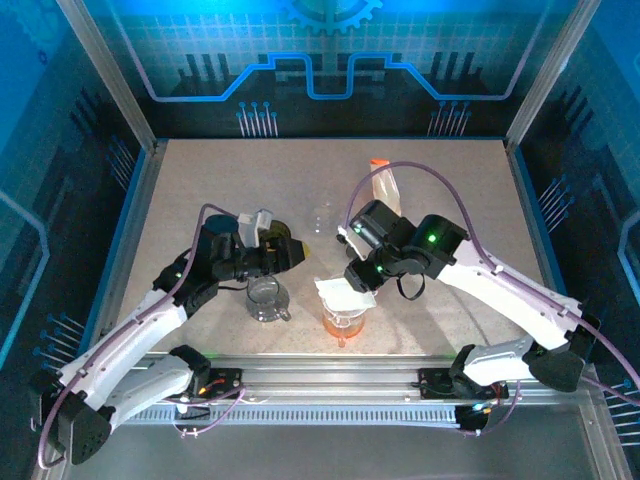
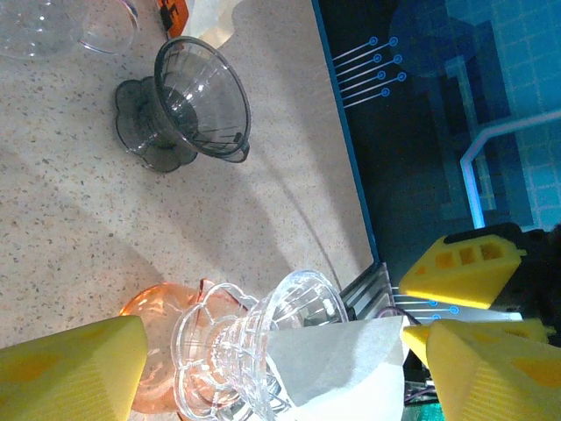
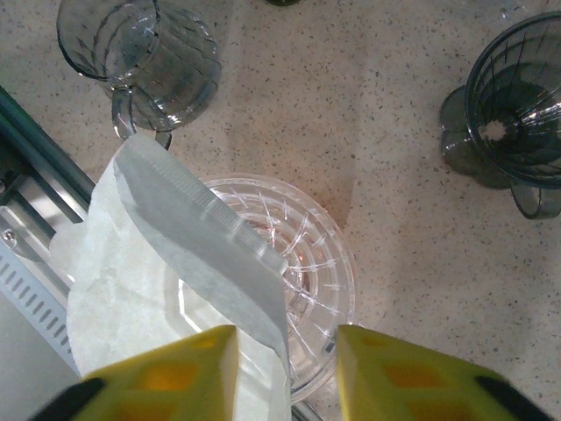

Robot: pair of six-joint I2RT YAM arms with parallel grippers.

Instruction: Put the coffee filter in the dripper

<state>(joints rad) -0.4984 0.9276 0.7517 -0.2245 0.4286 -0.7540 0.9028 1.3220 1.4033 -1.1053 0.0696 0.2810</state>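
Observation:
A white paper coffee filter [image 3: 149, 263] stands with its tip in the clear ribbed dripper [image 3: 307, 263], its wide end leaning out over the rim toward the rail. The dripper sits on an orange glass carafe [image 2: 153, 324], at the table's front centre [image 1: 343, 318]. My right gripper [image 3: 285, 340] hovers just above the dripper, open, and the filter's raised flap runs down between its fingers, close to the left one. My left gripper [image 2: 276, 342] is open wide to the left of the dripper [image 1: 298, 250], holding nothing. The filter [image 2: 342, 360] points toward the right gripper's yellow finger [image 2: 465, 267].
A dark smoked dripper [image 2: 188, 101] stands farther back on the table [image 3: 517, 114]. A clear glass mug [image 1: 268, 298] sits left of the carafe [image 3: 131, 53]. An orange-capped bag [image 1: 382, 180] lies at the back. The metal rail [image 1: 330, 380] runs along the front edge.

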